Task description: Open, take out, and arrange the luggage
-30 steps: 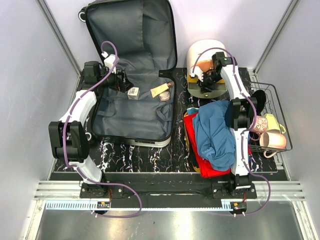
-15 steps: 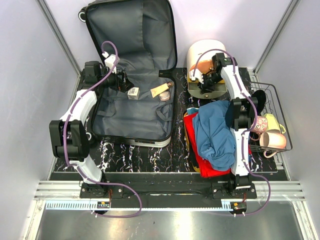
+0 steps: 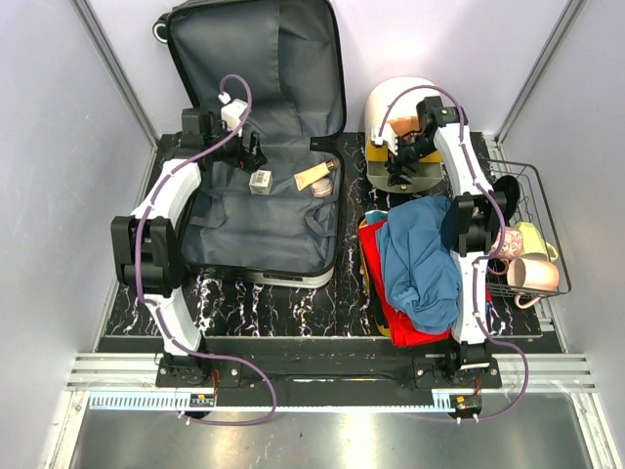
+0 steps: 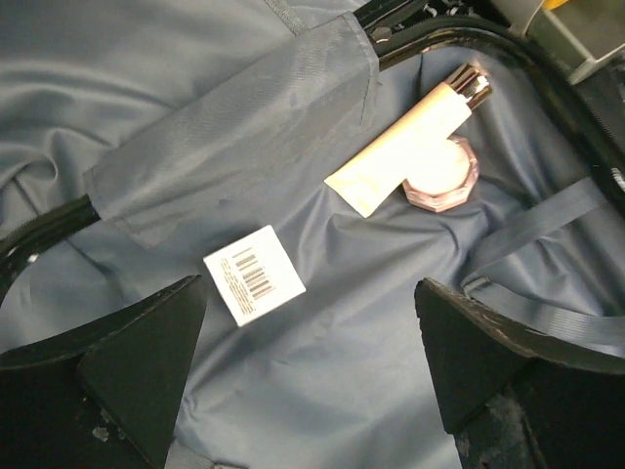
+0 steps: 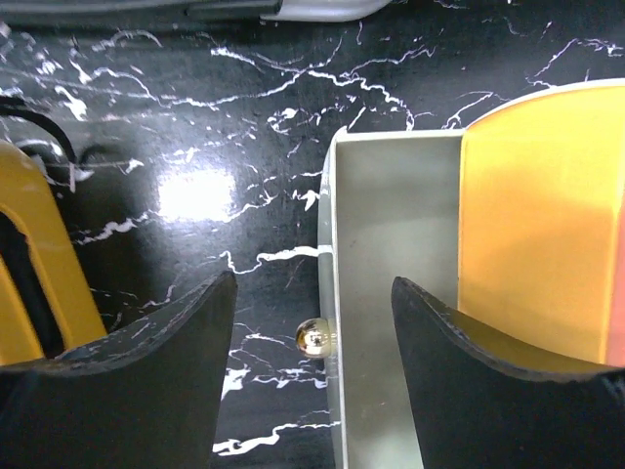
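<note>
The luggage [image 3: 259,230] lies open on the left, its lid propped against the back wall and its grey lining showing. On the lining lie a small white barcoded box [image 4: 254,274], a cream tube [image 4: 405,147] and a pink jar [image 4: 441,174]. My left gripper [image 4: 311,285] hangs open over the lining just beside the white box [image 3: 260,182], holding nothing. My right gripper [image 5: 314,283] is open at the grey drawer [image 5: 391,293] of the white-and-orange box [image 3: 400,98]. The drawer's gold knob [image 5: 312,338] sits between the fingers, untouched.
A blue garment [image 3: 420,259] lies over red cloth [image 3: 391,318] at the right front. A wire basket [image 3: 535,200] with mugs [image 3: 532,276] stands at the far right. The tabletop [image 3: 293,303] is black marble. A yellow object [image 5: 39,254] shows in front of the drawer.
My right gripper has opened around the drawer knob. My left arm has swung its wrist further back and right over the luggage, jaws still open.
</note>
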